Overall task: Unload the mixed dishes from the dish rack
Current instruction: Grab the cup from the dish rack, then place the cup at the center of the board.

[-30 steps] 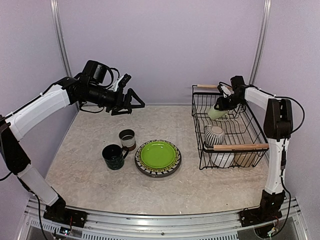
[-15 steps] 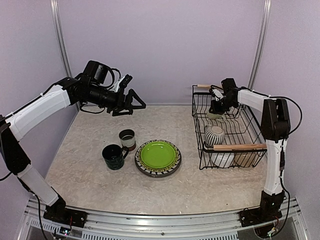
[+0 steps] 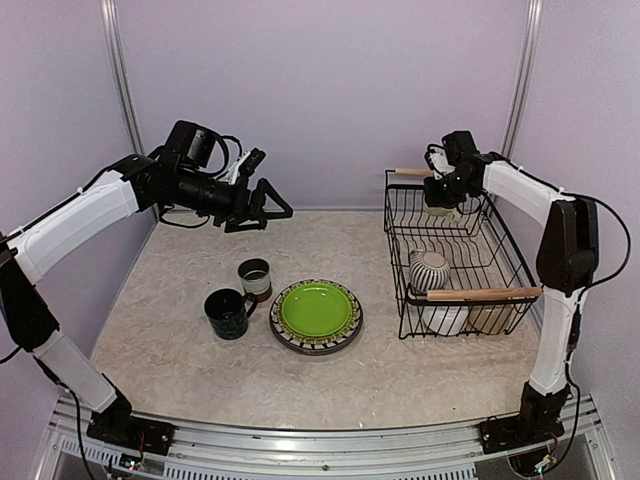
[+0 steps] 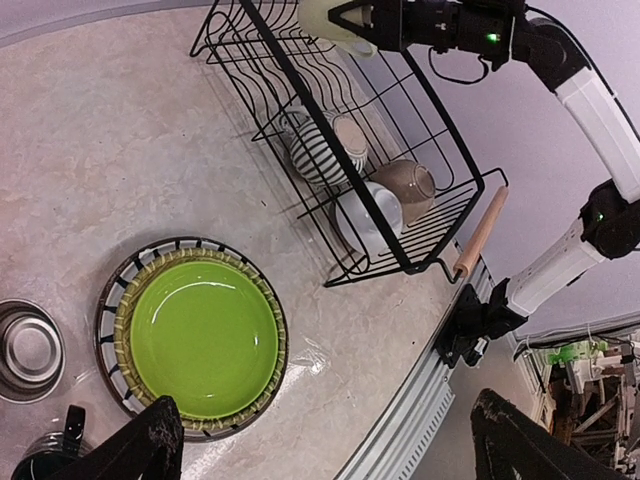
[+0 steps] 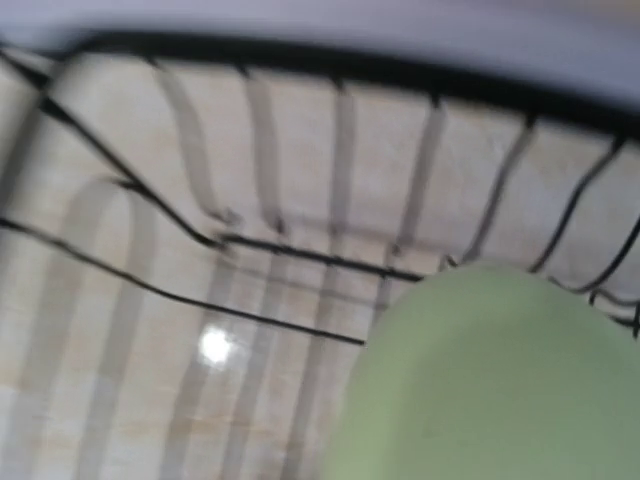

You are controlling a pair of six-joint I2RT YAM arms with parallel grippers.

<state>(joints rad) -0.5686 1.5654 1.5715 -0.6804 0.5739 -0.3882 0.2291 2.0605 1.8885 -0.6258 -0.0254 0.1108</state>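
On counter, unloaded: green plate (image 3: 316, 308) atop plate stack (image 3: 350, 333), dark mug (image 3: 226, 312), brown mug (image 3: 255, 278). Above rack (image 3: 482, 293), far corner: pale mug (image 3: 444, 210), clenched in right fingers (image 4: 350, 14). Left fingers (image 4: 150, 445) spread, empty. Remaining in rack: striped cup (image 3: 430, 268), white bowl (image 3: 445, 318), tan cup (image 3: 490, 318).

Lime green on the top plate (image 3: 316, 309), black-and-white stripes on the plate beneath (image 3: 318, 350). Dark teal mug (image 3: 228, 314), brown-and-white mug (image 3: 255, 279). Black wire rack (image 3: 505, 250), light wooden handles (image 3: 480, 293). Inside: striped cup (image 3: 430, 268), white bowl (image 3: 445, 319), tan cup.
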